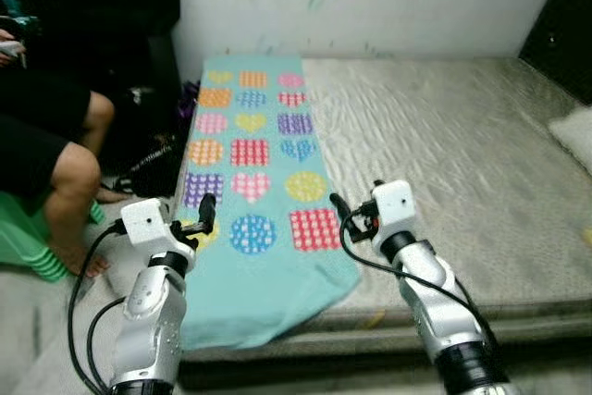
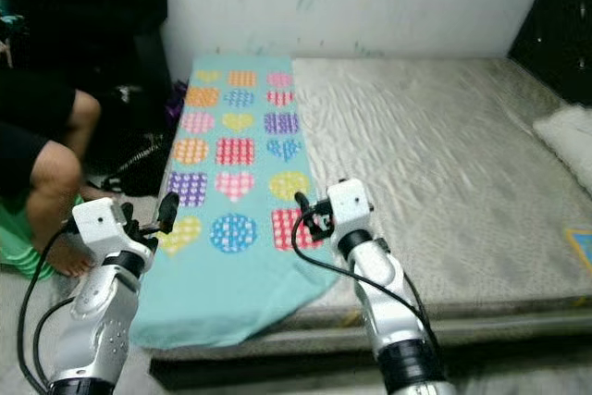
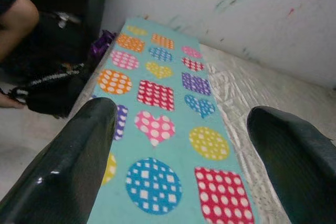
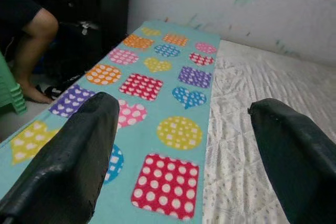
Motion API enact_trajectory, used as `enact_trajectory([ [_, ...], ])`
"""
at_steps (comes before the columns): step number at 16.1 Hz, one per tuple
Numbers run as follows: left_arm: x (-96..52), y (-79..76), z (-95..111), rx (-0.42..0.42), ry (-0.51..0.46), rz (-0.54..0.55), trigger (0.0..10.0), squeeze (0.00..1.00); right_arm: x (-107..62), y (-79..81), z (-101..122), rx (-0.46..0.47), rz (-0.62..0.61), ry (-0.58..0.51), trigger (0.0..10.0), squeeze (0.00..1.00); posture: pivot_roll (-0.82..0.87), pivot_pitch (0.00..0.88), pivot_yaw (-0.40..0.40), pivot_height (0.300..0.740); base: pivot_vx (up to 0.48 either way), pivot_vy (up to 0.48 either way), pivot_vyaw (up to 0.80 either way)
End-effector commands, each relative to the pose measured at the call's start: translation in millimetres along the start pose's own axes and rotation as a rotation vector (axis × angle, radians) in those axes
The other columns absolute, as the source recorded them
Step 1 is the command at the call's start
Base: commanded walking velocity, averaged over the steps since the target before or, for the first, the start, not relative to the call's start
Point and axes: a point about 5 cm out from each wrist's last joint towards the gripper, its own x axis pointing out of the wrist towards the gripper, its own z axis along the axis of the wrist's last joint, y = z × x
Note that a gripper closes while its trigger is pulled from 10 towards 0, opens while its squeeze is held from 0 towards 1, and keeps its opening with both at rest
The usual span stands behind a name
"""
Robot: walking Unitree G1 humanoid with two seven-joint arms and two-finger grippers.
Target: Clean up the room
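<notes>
A teal blanket [image 1: 264, 191] printed with dotted hearts, circles and squares lies flat along the left side of a bare grey mattress [image 1: 453, 164]. Its near end hangs over the mattress's front edge. My left gripper [image 1: 199, 215] is open, held well above the blanket's near left edge. My right gripper [image 1: 344, 215] is open too, over the blanket's near right corner beside a red dotted square [image 4: 168, 184]. In the wrist views both pairs of black fingers [image 3: 79, 156] [image 4: 68, 156] stand wide apart with the blanket beyond them.
A person sits on a green stool [image 1: 28, 238] at the left, bare legs [image 1: 69, 182] close to my left arm. A black bag [image 1: 153, 168] lies on the floor by the bed. A white pillow [image 1: 575, 136] and a dark headboard [image 1: 564, 25] are at the right.
</notes>
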Motion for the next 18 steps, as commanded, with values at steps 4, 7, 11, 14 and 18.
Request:
enact_trajectory([
  [4,0.2,-7.9,-1.1,-0.011,0.002,-0.044,10.0,0.0,-1.5,-2.0,-3.8,-0.009,-0.001,0.019,10.0,0.0,-0.17,0.0,-0.002,0.74,0.0,0.0,0.0],
  [7,-0.8,-9.1,-0.5,-0.014,-0.004,-0.066,10.0,0.0,-1.8,-1.0,-4.1,-0.016,0.006,0.018,10.0,0.0,-0.17,0.0,-0.003,0.74,0.0,0.0,0.0],
  [11,-1.2,-9.1,0.0,-0.015,-0.004,-0.071,10.0,0.0,-1.5,-0.5,-4.2,-0.01,0.009,0.021,10.0,0.0,-0.17,0.0,-0.002,0.74,0.311,0.0,0.0],
  [14,-1.5,-9.1,-0.2,-0.013,-0.004,-0.073,10.0,0.0,-1.3,-0.3,-4.6,-0.011,0.011,0.023,10.0,0.0,-0.17,0.0,-0.002,0.74,0.352,0.0,0.0],
  [18,-1.6,-9.5,-0.3,-0.011,-0.002,-0.072,10.0,0.0,-1.3,-0.5,-4.4,-0.011,0.012,0.024,10.0,0.0,-0.17,0.0,-0.002,0.74,0.331,0.0,0.0],
])
